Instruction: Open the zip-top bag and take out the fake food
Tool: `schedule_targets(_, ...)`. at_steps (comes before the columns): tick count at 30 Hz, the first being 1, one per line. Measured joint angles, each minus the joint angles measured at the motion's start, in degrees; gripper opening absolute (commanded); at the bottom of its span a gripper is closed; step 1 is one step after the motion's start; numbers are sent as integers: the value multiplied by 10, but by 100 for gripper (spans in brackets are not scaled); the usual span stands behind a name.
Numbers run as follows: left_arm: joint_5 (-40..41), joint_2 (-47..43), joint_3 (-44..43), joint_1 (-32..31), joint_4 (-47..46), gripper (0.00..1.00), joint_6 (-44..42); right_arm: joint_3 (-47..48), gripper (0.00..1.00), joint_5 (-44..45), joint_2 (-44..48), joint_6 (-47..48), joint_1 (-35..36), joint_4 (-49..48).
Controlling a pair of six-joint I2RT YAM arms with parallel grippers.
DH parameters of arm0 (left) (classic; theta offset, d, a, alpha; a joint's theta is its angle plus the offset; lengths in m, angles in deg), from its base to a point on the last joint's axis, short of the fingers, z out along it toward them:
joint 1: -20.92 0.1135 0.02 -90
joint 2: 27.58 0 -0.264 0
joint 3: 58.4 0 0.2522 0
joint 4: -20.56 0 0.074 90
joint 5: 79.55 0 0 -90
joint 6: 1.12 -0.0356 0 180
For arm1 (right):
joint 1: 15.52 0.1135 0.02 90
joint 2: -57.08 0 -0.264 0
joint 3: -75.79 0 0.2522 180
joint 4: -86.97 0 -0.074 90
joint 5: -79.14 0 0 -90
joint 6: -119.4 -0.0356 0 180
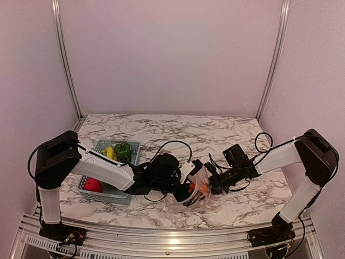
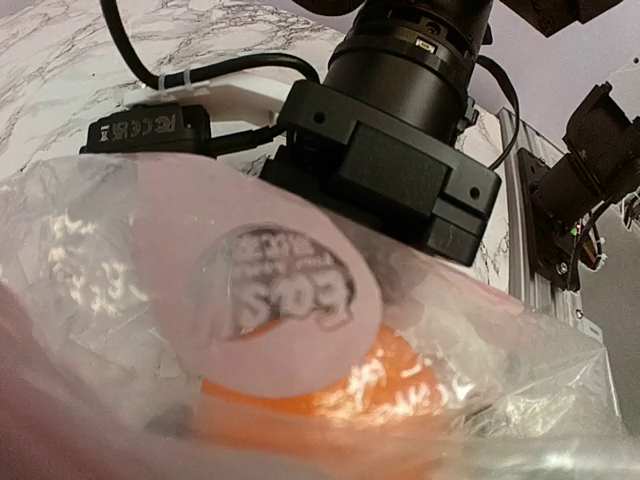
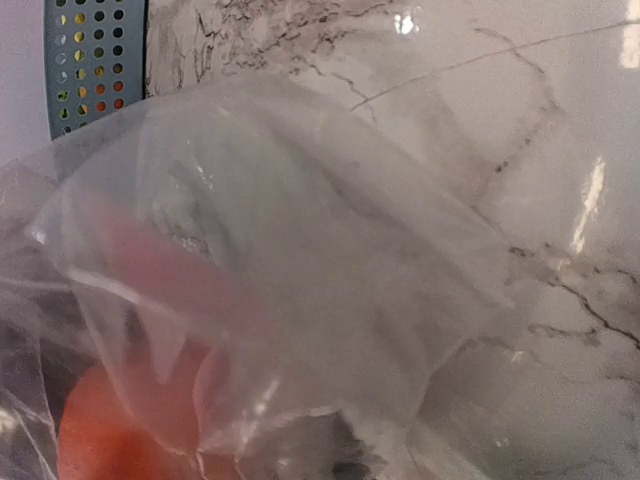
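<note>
The clear zip-top bag (image 1: pixel 197 195) hangs bunched between my two grippers at the table's front middle. An orange fake food piece (image 1: pixel 192 188) shows inside it. My left gripper (image 1: pixel 185 180) grips the bag's left side and my right gripper (image 1: pixel 212 182) its right side. In the left wrist view the bag (image 2: pixel 100 260) fills the lower frame, with a pink printed label (image 2: pixel 270 290) and the orange piece (image 2: pixel 400 385) behind the plastic. In the right wrist view the bag (image 3: pixel 300 250) covers the fingers, with the orange piece (image 3: pixel 100 430) at the lower left. Both pairs of fingers are hidden by plastic.
A light blue perforated basket (image 1: pixel 101 144) stands at the left and holds a yellow banana (image 1: pixel 109 152), a green pepper (image 1: pixel 123 151) and a red fruit (image 1: pixel 93 185). Its wall shows in the right wrist view (image 3: pixel 95 60). The right arm's wrist (image 2: pixel 400 130) looms close above the bag.
</note>
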Motion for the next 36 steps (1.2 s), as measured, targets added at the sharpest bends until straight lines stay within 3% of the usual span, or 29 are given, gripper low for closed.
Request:
schedule_targets(7,15,34,-41,0,19,93,-6,32,0,-17,-19,10,40,-2)
schedule_targets(12,26,35,-32,5,27,86,15,40,0,-18,-18,21,44,0)
schedule_targets(20,22,-31,98,26,-12,81,63,25,0,17,15,35,-2,23)
schedule_targets(28,21,-127,168,33,-61,81,94,15,0,105,90,37,-41,72)
schedule_targets(36,31,-174,219,41,-69,82,110,11,0,138,113,37,-58,91)
